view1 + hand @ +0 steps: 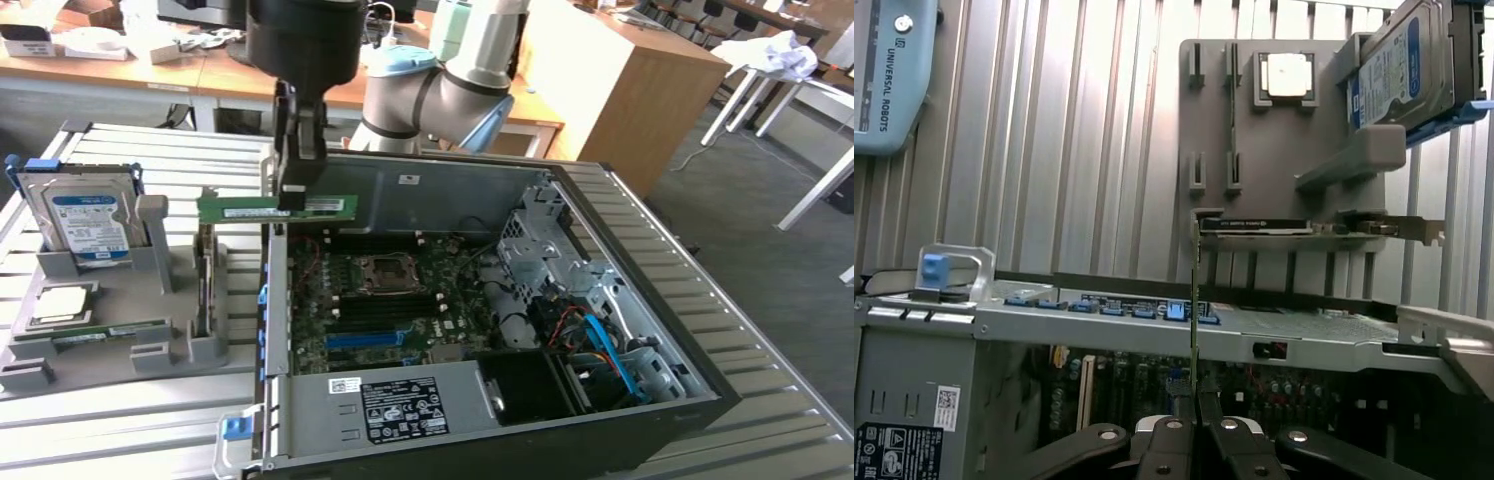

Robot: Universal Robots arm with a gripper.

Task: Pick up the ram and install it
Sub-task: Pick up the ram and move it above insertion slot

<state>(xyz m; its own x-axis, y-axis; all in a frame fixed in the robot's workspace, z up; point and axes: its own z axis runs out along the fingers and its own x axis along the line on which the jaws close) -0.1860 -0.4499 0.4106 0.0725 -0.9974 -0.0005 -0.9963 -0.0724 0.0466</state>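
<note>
1. Power supply sits nearest, at the near end of the open computer case on the ribbed counter.
2. Exterior view: claw hangs over the case's side rim, pinched narrow on the ram. The green stick is held level in the air, above the motherboard.
3. Grey holder stands just beside the claw, outside the case, and carries the hard drive and processor.
4. Wrist view: claw is closed on the ram, seen edge-on as a thin line running out from the fingertips across the case rail.
5. Beyond the ram's far end: holder, processor, hard drive.
</note>
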